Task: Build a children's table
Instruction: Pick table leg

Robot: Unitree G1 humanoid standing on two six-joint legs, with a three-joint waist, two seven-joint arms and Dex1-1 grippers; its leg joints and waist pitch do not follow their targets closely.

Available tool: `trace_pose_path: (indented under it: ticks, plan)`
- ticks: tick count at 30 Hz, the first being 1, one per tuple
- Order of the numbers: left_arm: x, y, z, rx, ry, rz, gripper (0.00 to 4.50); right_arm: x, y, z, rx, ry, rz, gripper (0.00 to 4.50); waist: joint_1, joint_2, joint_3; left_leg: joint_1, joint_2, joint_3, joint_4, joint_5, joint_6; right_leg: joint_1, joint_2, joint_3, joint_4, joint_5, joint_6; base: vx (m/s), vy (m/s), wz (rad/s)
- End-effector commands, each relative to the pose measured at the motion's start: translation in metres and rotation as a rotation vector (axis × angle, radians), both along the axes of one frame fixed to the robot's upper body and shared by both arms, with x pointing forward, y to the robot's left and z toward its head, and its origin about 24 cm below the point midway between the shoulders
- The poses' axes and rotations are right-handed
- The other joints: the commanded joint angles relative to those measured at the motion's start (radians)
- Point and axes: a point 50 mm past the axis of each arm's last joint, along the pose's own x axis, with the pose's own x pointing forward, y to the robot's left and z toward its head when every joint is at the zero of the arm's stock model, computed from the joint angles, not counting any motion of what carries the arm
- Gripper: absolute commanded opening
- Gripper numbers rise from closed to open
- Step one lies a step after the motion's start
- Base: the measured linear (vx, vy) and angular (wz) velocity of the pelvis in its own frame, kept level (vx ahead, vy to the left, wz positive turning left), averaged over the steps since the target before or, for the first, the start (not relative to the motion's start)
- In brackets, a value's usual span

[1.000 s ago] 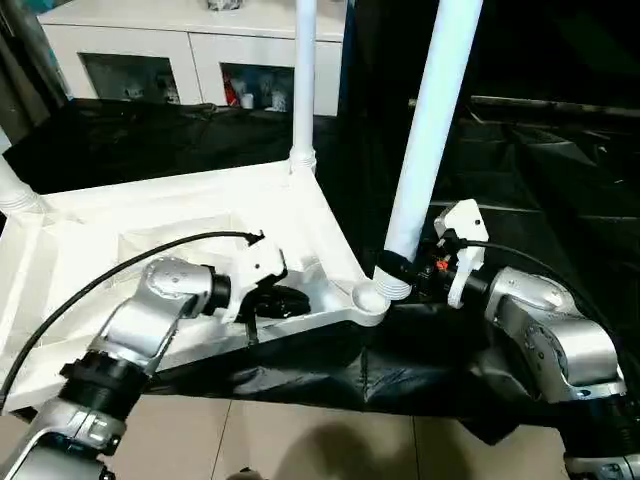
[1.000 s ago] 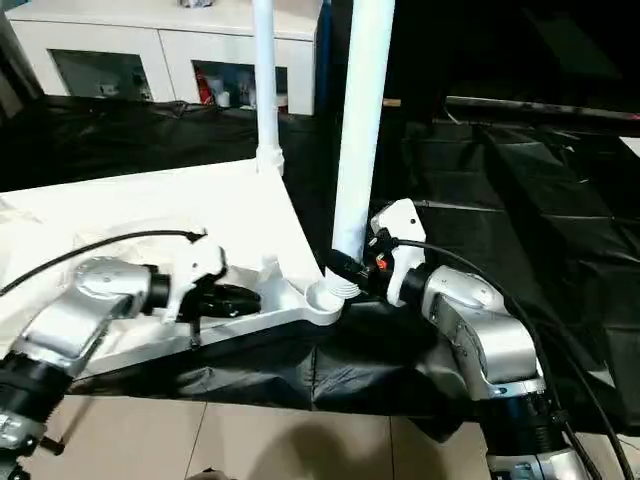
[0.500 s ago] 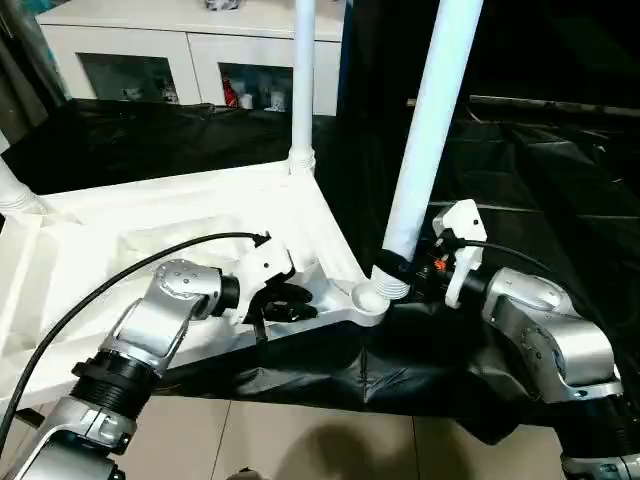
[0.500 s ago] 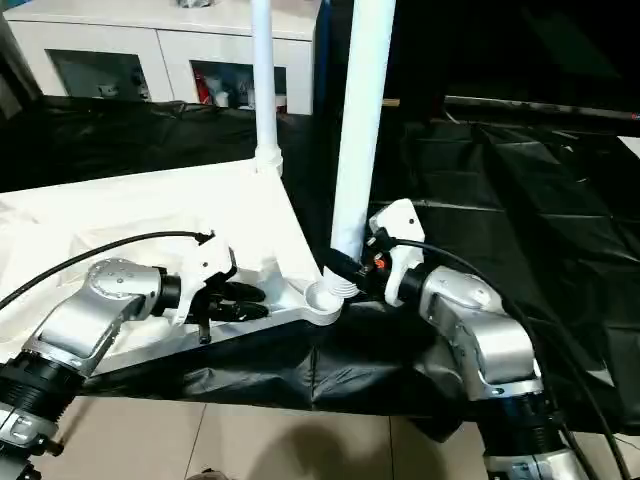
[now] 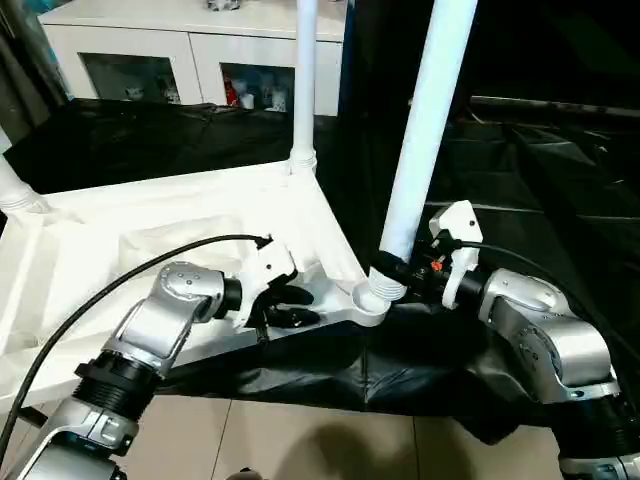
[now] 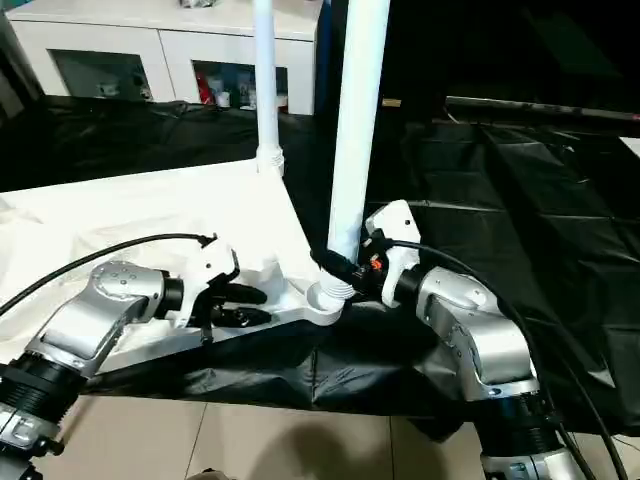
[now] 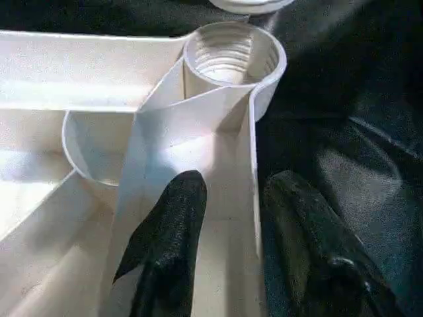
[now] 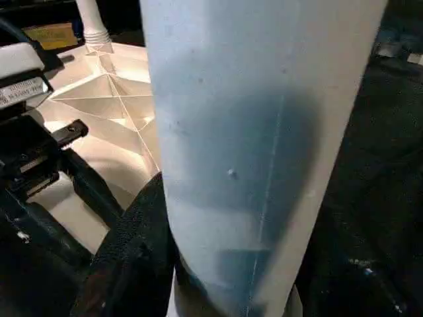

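White plastic dominates the head views: the children's tabletop (image 5: 150, 240) lies upside down on a black plastic sheet (image 5: 520, 190), ribbed underside up. A far leg (image 5: 304, 80) stands upright in its corner socket, and another leg stub (image 5: 12, 188) rises at the robot's left edge. The near corner socket (image 5: 368, 298) sits by the right gripper (image 5: 392, 270), which clasps the base of a tall white tube leg (image 5: 420, 130) tilted just above that socket. The left gripper (image 5: 290, 306) has its two black fingers spread apart, straddling the tabletop's near rim beside the socket, holding nothing. A white cabinet (image 5: 190, 50) with glass doors stands behind.

From the left wrist, one finger (image 7: 168, 244) lies inside the rim wall and the other outside over the black sheet; the threaded socket (image 7: 231, 56) gapes ahead.

From the right wrist, the leg (image 8: 264, 132) looms close between the fingers; the left gripper's body (image 8: 30, 86) carries a small label whose writing cannot be read.
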Motion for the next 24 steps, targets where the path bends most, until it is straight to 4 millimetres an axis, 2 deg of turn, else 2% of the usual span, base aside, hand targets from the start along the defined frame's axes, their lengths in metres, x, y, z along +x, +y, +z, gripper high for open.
trace_pose_path:
  ticks: [1, 3, 6, 16, 21, 23, 24]
  plan:
    - [-0.002, 0.001, -0.004, 0.033, -0.003, 0.000, 1.80, 0.002, 0.001, 0.004, -0.002, -0.012, 0.003, 1.93, 0.001, -0.001, -0.072, 0.014, 0.062, -0.028, -0.073, -0.182, 0.011, 0.046, -0.090, 0.065, -0.075, -0.233, -0.173, 0.000, 0.000, 0.00]
    - [-0.003, 0.003, -0.007, 0.038, 0.017, 0.001, 1.80, 0.001, 0.002, 0.003, 0.001, -0.010, 0.003, 1.93, 0.001, -0.002, -0.072, 0.015, 0.062, -0.028, -0.073, -0.187, 0.010, 0.046, -0.090, 0.065, -0.076, -0.242, -0.172, 0.000, 0.000, 0.00]
    - [-0.003, 0.003, -0.008, 0.034, 0.023, 0.015, 1.42, 0.001, 0.003, 0.002, 0.001, -0.007, 0.003, 1.93, 0.001, 0.000, -0.071, 0.014, 0.063, -0.029, -0.073, -0.191, 0.007, 0.046, -0.091, 0.065, -0.076, -0.251, -0.171, 0.000, 0.000, 0.00]
    - [-0.001, 0.002, -0.003, -0.025, 0.045, 0.036, 0.70, 0.001, 0.004, 0.002, 0.004, -0.004, 0.008, 1.93, 0.001, 0.000, -0.070, 0.015, 0.062, -0.029, -0.074, -0.199, 0.005, 0.045, -0.091, 0.065, -0.078, -0.259, -0.171, 0.000, 0.000, 0.00]
    - [-0.004, 0.003, -0.012, 0.016, 0.066, 0.025, 0.25, 0.003, 0.004, 0.000, 0.003, 0.009, 0.004, 1.93, 0.001, 0.005, -0.071, 0.016, 0.062, -0.029, -0.074, -0.205, 0.002, 0.044, -0.091, 0.065, -0.079, -0.258, -0.171, 0.000, 0.000, 0.00]
    - [-0.005, 0.004, -0.015, 0.037, 0.070, 0.019, 0.08, 0.004, 0.004, 0.001, 0.006, 0.017, 0.002, 1.93, 0.000, 0.003, -0.070, 0.016, 0.062, -0.029, -0.074, -0.212, 0.002, 0.045, -0.090, 0.065, -0.080, -0.263, -0.170, 0.000, 0.000, 0.00]
    - [-0.006, 0.005, -0.017, 0.057, 0.066, 0.012, 0.08, 0.005, 0.004, 0.000, 0.008, 0.030, 0.001, 1.93, -0.002, 0.008, -0.069, 0.017, 0.061, -0.030, -0.075, -0.223, -0.001, 0.044, -0.090, 0.065, -0.082, -0.275, -0.168, 0.000, 0.000, 0.00]
